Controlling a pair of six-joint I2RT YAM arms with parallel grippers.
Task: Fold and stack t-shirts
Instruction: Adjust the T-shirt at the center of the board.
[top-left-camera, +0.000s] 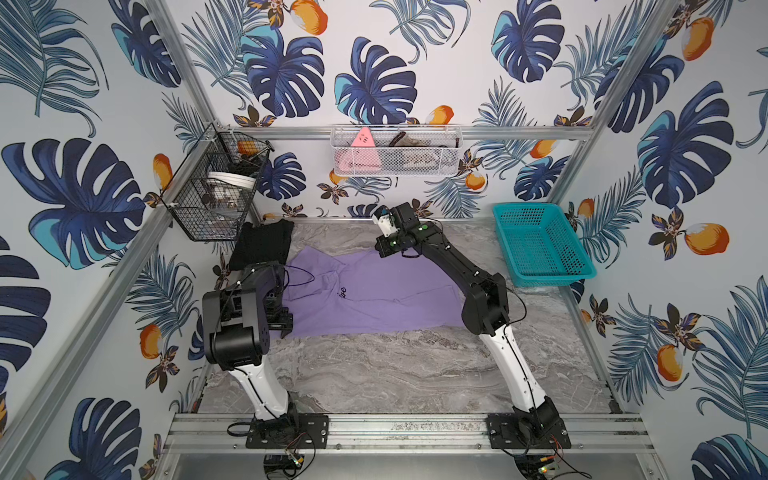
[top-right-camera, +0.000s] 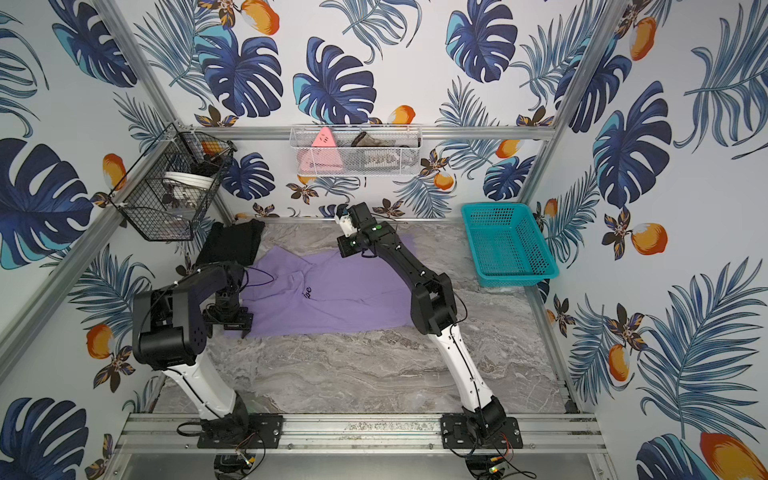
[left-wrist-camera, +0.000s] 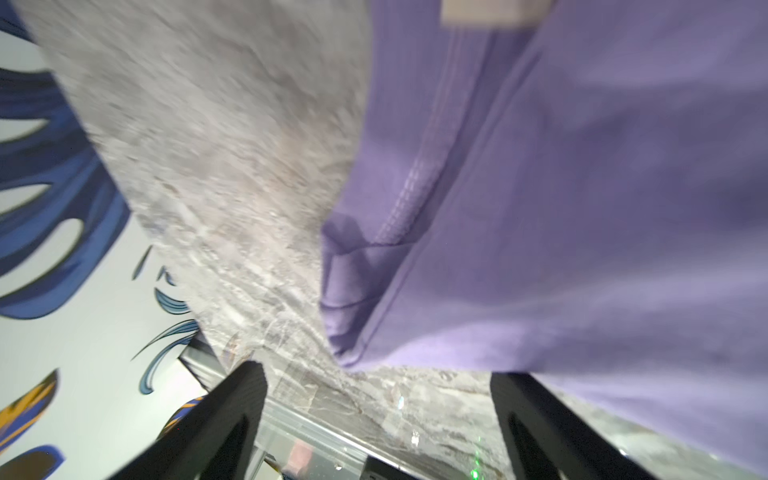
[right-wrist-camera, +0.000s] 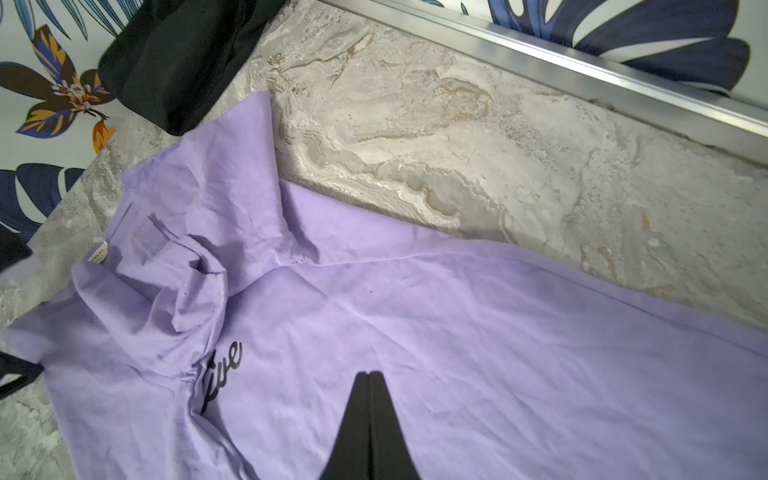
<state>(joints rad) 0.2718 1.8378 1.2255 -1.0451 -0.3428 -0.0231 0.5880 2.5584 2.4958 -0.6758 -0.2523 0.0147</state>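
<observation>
The lavender shirt (top-left-camera: 365, 291) lay spread and not yet folded across the far middle of the marble table (top-left-camera: 415, 374). Its collar end pointed left, just beside the folded black shirt (top-left-camera: 262, 245), which sat in the far-left corner, probably as the base of the stack. The left gripper (left-wrist-camera: 378, 415) gaped wide at the shirt's near-left corner, seemingly set to pinch that hem. The right gripper (right-wrist-camera: 368, 380), clenched on nothing, hovered over the far edge.

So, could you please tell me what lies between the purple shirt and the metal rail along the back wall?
Only bare marble tabletop lies between the purple shirt and the metal rail, as the right wrist view shows.
</observation>
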